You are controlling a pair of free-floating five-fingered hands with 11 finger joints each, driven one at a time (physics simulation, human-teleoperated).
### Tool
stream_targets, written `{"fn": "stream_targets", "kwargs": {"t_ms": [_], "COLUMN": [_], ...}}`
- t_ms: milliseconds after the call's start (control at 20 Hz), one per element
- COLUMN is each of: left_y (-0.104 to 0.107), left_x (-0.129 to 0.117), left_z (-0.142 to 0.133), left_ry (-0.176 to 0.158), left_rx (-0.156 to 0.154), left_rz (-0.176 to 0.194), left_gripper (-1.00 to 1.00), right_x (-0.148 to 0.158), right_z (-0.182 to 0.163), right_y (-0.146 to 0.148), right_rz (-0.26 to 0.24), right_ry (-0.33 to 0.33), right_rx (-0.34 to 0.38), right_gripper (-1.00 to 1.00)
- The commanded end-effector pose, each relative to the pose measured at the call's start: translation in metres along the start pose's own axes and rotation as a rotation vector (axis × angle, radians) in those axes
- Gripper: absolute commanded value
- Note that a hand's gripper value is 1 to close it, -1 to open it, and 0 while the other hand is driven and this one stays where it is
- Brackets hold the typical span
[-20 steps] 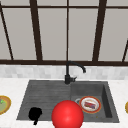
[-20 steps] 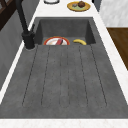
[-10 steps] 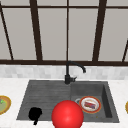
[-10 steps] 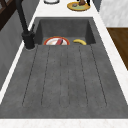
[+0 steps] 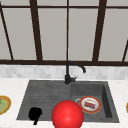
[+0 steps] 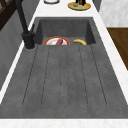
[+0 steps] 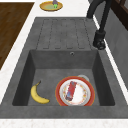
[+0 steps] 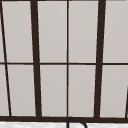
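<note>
Red ball (image 5: 67, 115), round and glossy, beside left hand (image 5: 35, 114), finger state unclear, low in front view.

Apart from a change in the item on the yellow plate beyond the sink, no displacement was recorded between the earlier front and left side views and the present ones. The outline of the left hand (image 5: 35, 114), low in the front view, was compared and found to coincide in position and shape. The red ball (image 5: 67, 115) beside it was checked against both earlier front views, and no shift was noted. The plate (image 5: 90, 104) and the banana (image 6: 79, 42) in the sink basin (image 7: 37, 62) were likewise checked, and no movement, rotation or change of contact was detected.
</note>
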Motion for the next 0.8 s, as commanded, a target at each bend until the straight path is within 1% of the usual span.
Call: {"fn": "stream_targets", "kwargs": {"t_ms": [0, 200, 300, 400, 450, 550, 600, 650, 700, 750], "left_y": [0.000, 0.000, 0.000, 0.000, 0.000, 0.000, 0.000, 0.000, 0.000, 0.000], "left_x": [0.000, 0.000, 0.000, 0.000, 0.000, 0.000, 0.000, 0.000, 0.000, 0.000], "left_z": [0.000, 0.000, 0.000, 0.000, 0.000, 0.000, 0.000, 0.000, 0.000, 0.000], "left_ry": [0.000, 0.000, 0.000, 0.000, 0.000, 0.000, 0.000, 0.000, 0.000, 0.000], "left_rx": [0.000, 0.000, 0.000, 0.000, 0.000, 0.000, 0.000, 0.000, 0.000, 0.000], "left_rz": [0.000, 0.000, 0.000, 0.000, 0.000, 0.000, 0.000, 0.000, 0.000, 0.000], "left_gripper": [0.00, 0.00, 0.00, 0.00, 0.00, 0.00, 0.00, 0.00, 0.00, 0.00], "right_x": [-0.015, -0.019, -0.017, -0.009, -0.007, 0.000, -0.002, -0.010, -0.009, -0.011], "right_z": [-0.008, -0.013, -0.013, -0.002, 0.000, 0.009, 0.012, 0.020, 0.030, 0.035], "right_y": [0.007, 0.002, -0.007, -0.017, -0.024, -0.022, -0.014, -0.007, -0.005, -0.006], "right_rz": [-0.013, -0.024, -0.041, -0.049, -0.045, -0.039, -0.042, -0.051, -0.063, -0.082], "right_ry": [-0.018, -0.069, -0.075, -0.029, -0.038, -0.035, -0.049, -0.067, -0.073, -0.071], "right_rx": [0.034, 0.007, -0.008, -0.053, -0.043, -0.045, -0.029, -0.047, -0.084, -0.103], "right_gripper": [1.00, 1.00, 1.00, 1.00, 1.00, 1.00, 1.00, 1.00, 1.00, 1.00]}}
